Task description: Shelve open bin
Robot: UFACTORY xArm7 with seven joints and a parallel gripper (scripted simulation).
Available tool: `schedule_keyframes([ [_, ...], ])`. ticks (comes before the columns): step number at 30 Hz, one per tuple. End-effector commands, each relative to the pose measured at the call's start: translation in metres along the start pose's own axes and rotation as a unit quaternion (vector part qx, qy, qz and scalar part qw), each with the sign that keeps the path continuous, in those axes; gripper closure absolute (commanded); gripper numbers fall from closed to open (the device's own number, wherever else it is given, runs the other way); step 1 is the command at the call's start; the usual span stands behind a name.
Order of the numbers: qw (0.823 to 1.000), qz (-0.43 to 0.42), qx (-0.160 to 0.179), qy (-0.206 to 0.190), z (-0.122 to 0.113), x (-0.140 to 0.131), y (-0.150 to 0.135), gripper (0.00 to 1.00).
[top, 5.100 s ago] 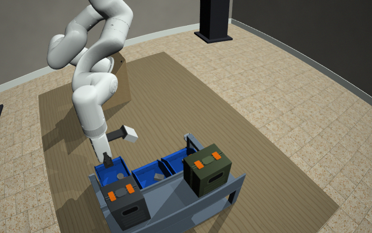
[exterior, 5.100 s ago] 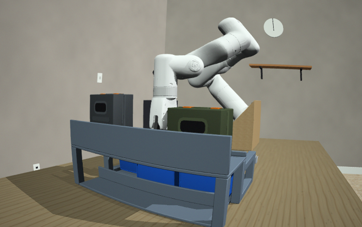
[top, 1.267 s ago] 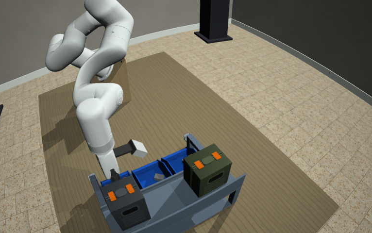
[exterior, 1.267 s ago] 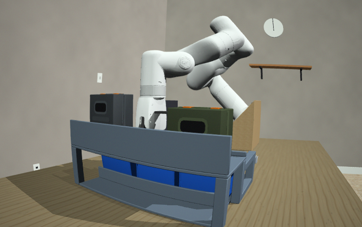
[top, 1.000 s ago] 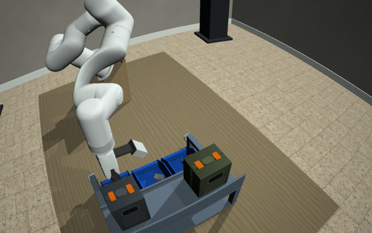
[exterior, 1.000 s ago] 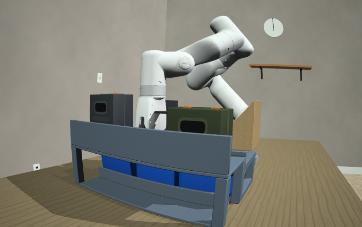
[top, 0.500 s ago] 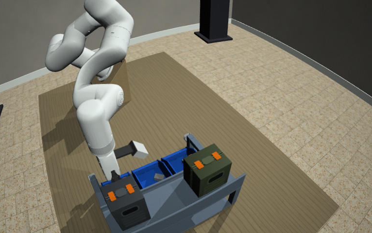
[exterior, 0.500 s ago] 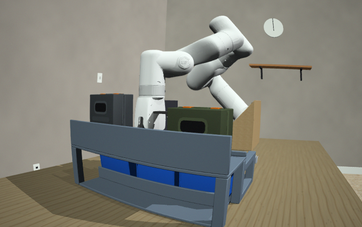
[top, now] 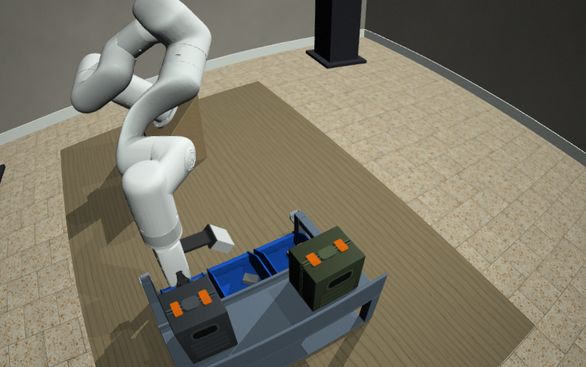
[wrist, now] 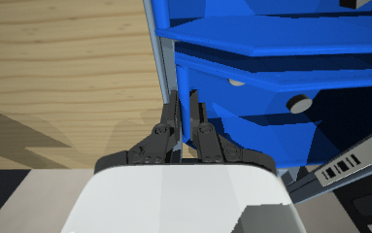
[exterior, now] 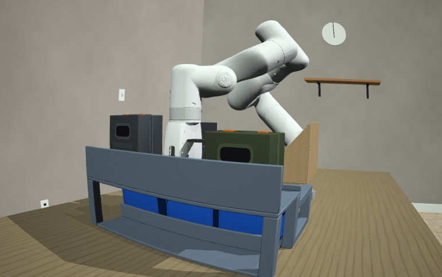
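My gripper (wrist: 185, 101) is shut on the front wall of the blue open bin (wrist: 251, 116). The bin holds a dark round part (wrist: 299, 103) and a pale disc (wrist: 236, 83). In the top view the gripper (top: 180, 277) reaches down at the left end of the row. The held bin (top: 174, 287) is mostly hidden there behind a dark grey case (top: 197, 316). It stands next to the middle bin (top: 236, 273), which holds a grey part, and the right bin (top: 281, 252). I cannot tell whether the held bin rests on the shelf's floor.
The grey shelf (top: 268, 314) carries the dark grey case and a green case (top: 327, 266) on its upper board. Its left end post (wrist: 160, 58) stands close to my fingers. A barcode label (wrist: 340, 167) sits on the board's edge. A tan wedge block (exterior: 302, 154) stands behind the arm.
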State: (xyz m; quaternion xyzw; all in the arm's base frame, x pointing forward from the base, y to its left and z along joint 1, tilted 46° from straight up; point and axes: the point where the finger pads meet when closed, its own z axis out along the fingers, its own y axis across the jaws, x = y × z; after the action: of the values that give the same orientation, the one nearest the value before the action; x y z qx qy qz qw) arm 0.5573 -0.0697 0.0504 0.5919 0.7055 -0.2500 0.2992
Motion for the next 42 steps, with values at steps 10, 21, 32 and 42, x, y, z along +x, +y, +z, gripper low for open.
schedule_keyframes([
  [10,1.000,0.000,-0.002,0.000,0.0057,0.0000,0.0016,1.00],
  [21,1.000,0.000,-0.002,0.000,0.0061,0.0000,0.0015,1.00],
  [32,1.000,0.000,-0.002,0.000,0.0070,0.0000,0.0017,1.00],
  [42,1.000,0.000,-0.002,0.000,0.0072,0.0000,0.0015,0.00],
])
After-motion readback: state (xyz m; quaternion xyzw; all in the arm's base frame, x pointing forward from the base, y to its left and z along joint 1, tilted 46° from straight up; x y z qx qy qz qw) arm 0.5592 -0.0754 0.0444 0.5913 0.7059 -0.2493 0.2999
